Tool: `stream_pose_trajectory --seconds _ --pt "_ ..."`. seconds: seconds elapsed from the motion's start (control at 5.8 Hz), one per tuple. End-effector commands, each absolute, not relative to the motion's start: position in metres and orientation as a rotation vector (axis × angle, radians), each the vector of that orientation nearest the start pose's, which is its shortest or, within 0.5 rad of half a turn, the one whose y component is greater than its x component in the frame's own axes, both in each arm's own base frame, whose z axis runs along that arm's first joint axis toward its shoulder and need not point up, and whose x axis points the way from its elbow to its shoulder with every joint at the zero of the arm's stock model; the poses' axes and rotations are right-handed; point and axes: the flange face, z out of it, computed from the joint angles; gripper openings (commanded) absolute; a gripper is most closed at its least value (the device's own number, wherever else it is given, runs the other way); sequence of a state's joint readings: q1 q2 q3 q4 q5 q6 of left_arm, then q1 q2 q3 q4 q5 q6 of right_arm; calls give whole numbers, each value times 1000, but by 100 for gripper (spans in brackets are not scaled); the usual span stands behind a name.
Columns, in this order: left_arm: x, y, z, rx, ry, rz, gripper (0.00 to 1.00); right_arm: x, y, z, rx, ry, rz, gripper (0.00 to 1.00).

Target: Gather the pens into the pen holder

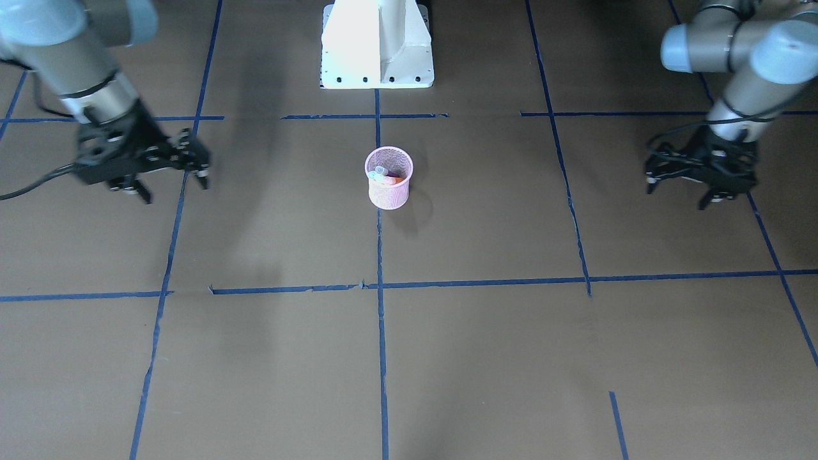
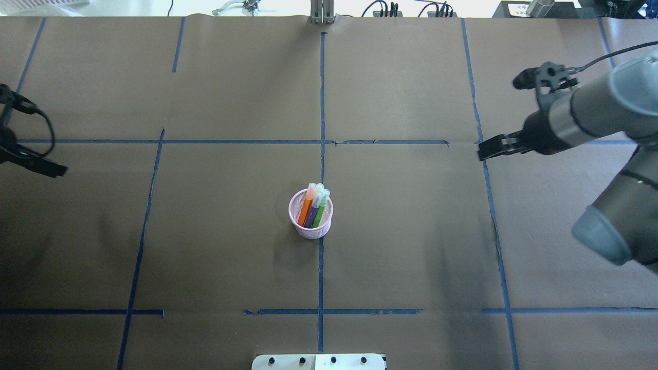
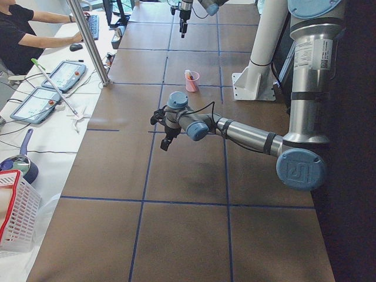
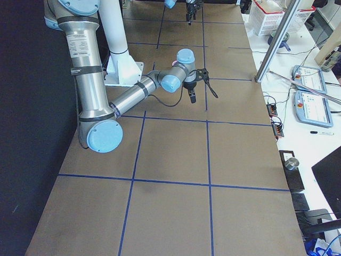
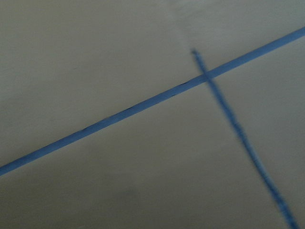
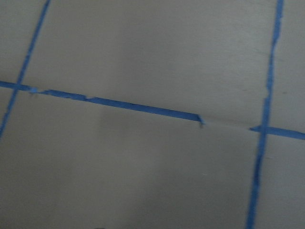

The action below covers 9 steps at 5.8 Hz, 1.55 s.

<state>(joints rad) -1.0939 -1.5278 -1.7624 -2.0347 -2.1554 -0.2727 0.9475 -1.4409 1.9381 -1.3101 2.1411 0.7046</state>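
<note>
The right pincer [image 1: 177, 190] is seen with its jaws spread and nothing between them, hung above the brown bench [image 1: 486, 358] well off to one side. The left pincer [image 1: 676, 197] is likewise parted and empty on the opposite side. Only bare paper and blue tape lines [image 6: 143, 107] are shown by both wrist cameras, so nothing lies under either one. Between the two arms, well apart from each, the pink pen holder [image 2: 310, 227] is stood upright on the centre tape line. Inside it the orange pen [image 2: 305, 208], the purple pen [image 2: 312, 215] and the green pen [image 2: 321, 210] are leaned side by side, pale ends up against the far rim. No pen is seen loose on the bench. The collecting is judged complete, and the wide spacing of both arms is read as keeping the cup clear of any knock.
</note>
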Motion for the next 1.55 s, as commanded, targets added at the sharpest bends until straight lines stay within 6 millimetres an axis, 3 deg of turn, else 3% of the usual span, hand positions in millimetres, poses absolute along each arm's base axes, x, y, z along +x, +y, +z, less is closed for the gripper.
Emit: stream_pose_trajectory --seconds 0.0,0.17,0.34,0.52,0.69,1.03,1.38 --pt "40 -487 603 316 796 367 100 -112 -499 495 223 -869 -213 100" --pt "2 -488 613 272 793 359 100 -66 -504 543 228 -818 -247 100" --pt "-19 -490 616 225 787 339 100 -20 -505 579 197 -773 -308 100" --pt "-37 -485 617 183 834 275 100 12 -504 614 170 -748 -392 100" --pt "-57 -473 619 59 969 130 100 27 -489 636 136 -751 -353 100" --pt "-70 -474 625 32 716 133 100 37 -468 656 101 -752 -315 100" --pt "-69 -473 642 1 720 121 100 37 -463 663 62 -757 -297 100"
